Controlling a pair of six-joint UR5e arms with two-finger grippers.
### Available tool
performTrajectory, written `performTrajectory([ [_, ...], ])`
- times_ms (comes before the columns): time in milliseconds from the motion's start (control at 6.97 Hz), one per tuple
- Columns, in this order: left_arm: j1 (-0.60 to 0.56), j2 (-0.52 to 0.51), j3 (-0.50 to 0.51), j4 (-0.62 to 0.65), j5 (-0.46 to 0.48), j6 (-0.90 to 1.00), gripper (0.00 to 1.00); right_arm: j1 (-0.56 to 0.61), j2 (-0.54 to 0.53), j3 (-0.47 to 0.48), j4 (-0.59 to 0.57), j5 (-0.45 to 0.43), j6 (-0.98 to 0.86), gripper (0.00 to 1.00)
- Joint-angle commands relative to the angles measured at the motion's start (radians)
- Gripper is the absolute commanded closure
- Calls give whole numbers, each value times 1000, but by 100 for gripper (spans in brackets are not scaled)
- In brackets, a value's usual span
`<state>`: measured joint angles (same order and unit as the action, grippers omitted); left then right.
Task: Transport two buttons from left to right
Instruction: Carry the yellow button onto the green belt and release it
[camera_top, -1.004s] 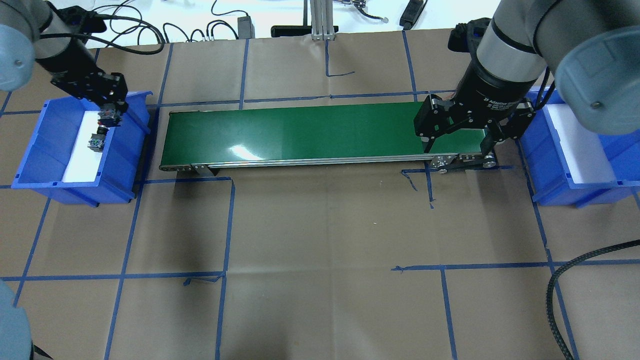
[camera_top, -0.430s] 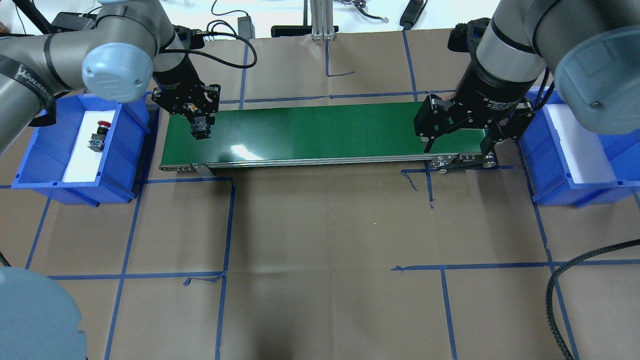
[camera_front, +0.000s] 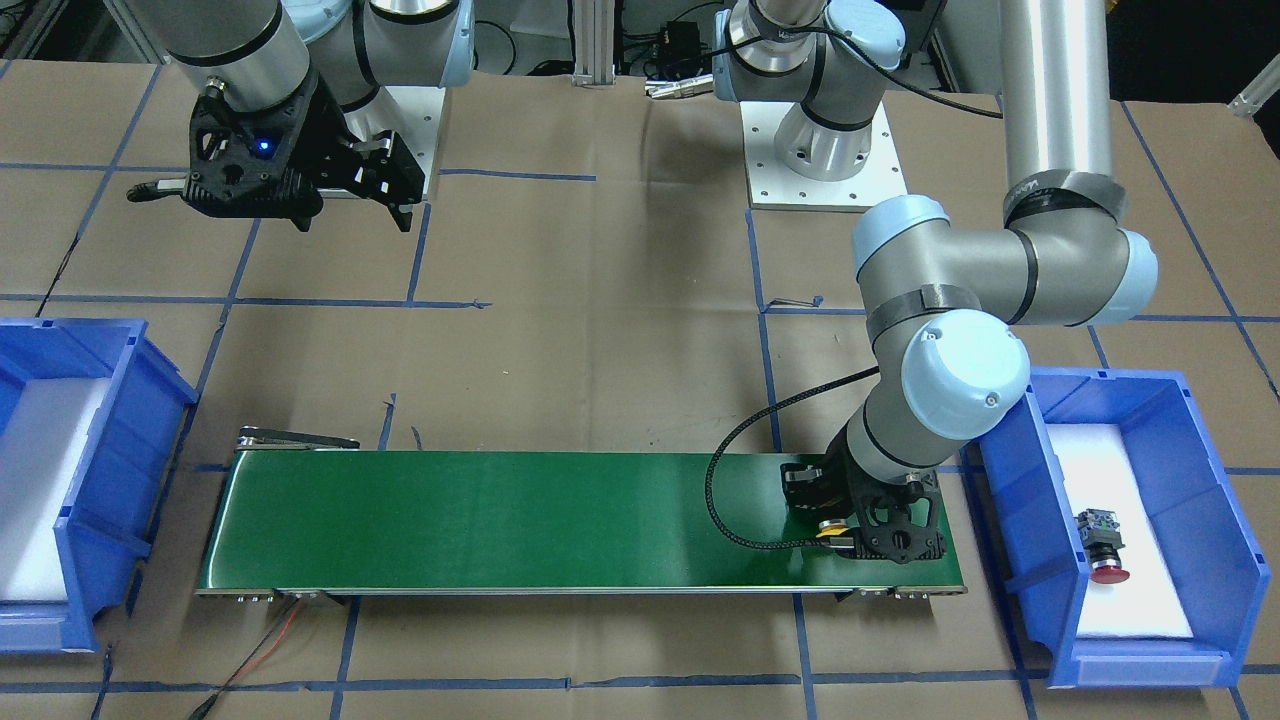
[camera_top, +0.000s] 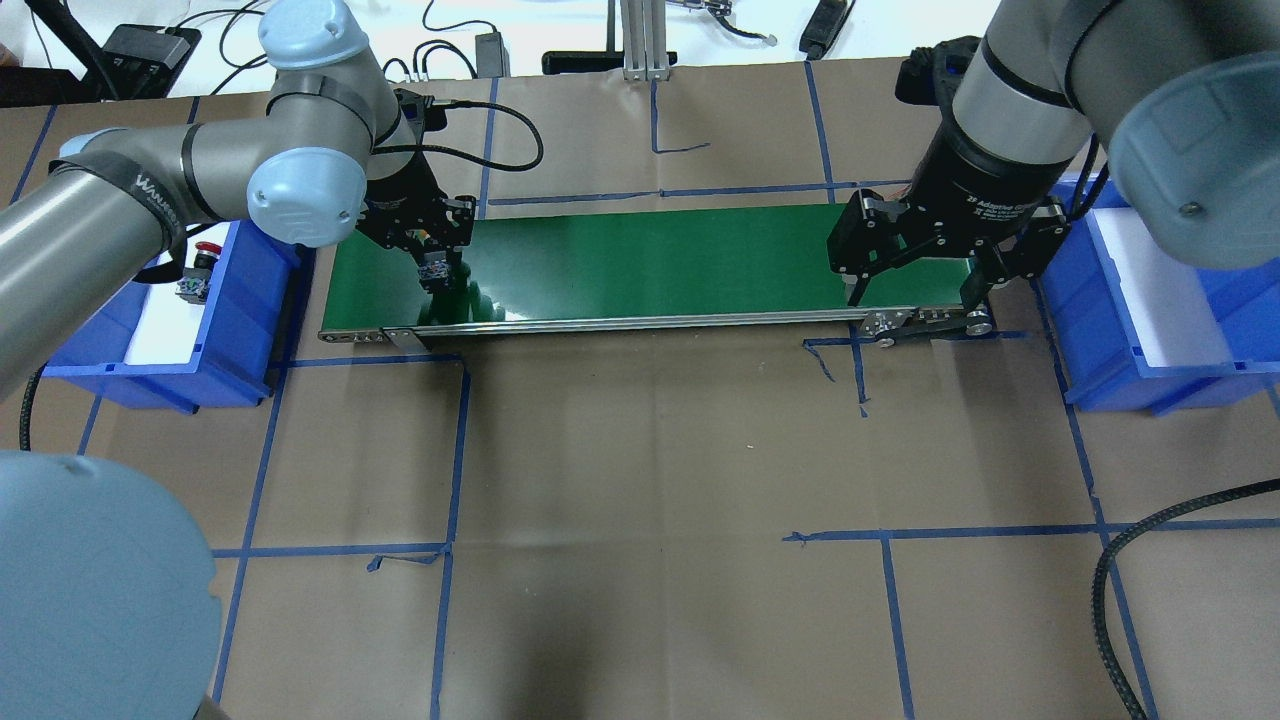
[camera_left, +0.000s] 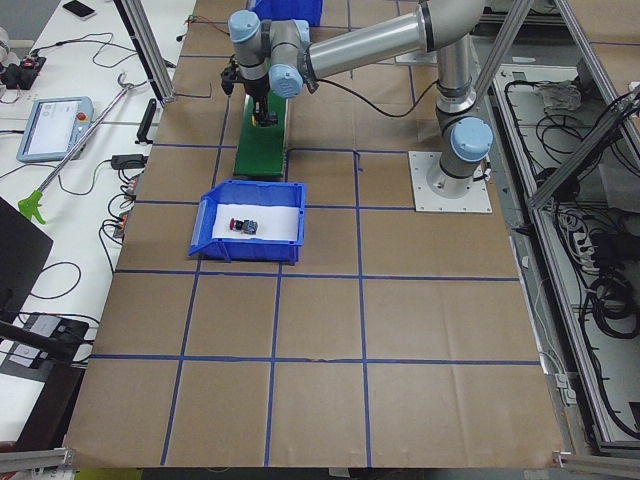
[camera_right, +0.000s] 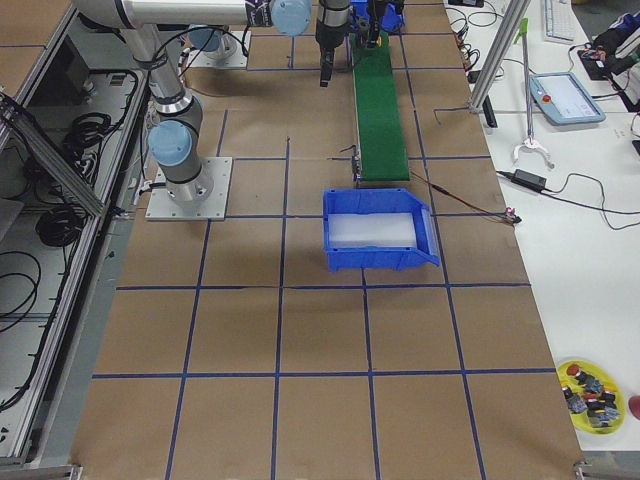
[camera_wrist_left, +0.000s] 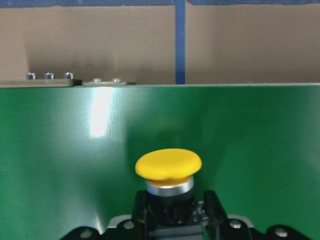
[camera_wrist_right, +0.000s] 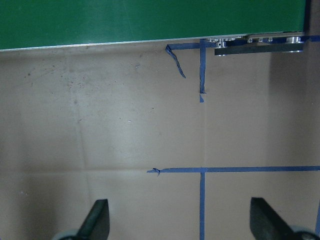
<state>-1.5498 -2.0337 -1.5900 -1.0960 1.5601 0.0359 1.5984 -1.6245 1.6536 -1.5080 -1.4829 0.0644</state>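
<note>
Presently the left gripper is clamped on the grey block body of the yellow push-button, cap pointing sideways, low over the green conveyor belt at the end nearest the table's left edge. Whether the button touches the belt cannot be told.

The red push-button lies in the left blue bin by that same edge. The right gripper hangs spread wide and empty at the belt's opposite end, beside the right blue bin.

Risks, as judged:
- Released on its side, the round cap may let the button roll off the belt's long edge.
- A drop from height could bounce it askew, leaving a poor hold for the right gripper.
</note>
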Motion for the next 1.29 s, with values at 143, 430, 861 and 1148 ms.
performTrajectory([
  [143, -1, -11, 2, 60, -5, -1, 0, 0, 0, 0, 0, 1, 0, 0],
  [430, -4, 42, 19, 45, -33, 15, 0, 0, 0, 0, 0, 0, 0, 0],
  [861, 22, 191, 76, -196, -40, 57, 0, 0, -3, 0, 0, 1, 2, 0],
  [1148, 46, 185, 183, -336, -35, 59, 0, 0, -2, 0, 0, 1, 2, 0],
])
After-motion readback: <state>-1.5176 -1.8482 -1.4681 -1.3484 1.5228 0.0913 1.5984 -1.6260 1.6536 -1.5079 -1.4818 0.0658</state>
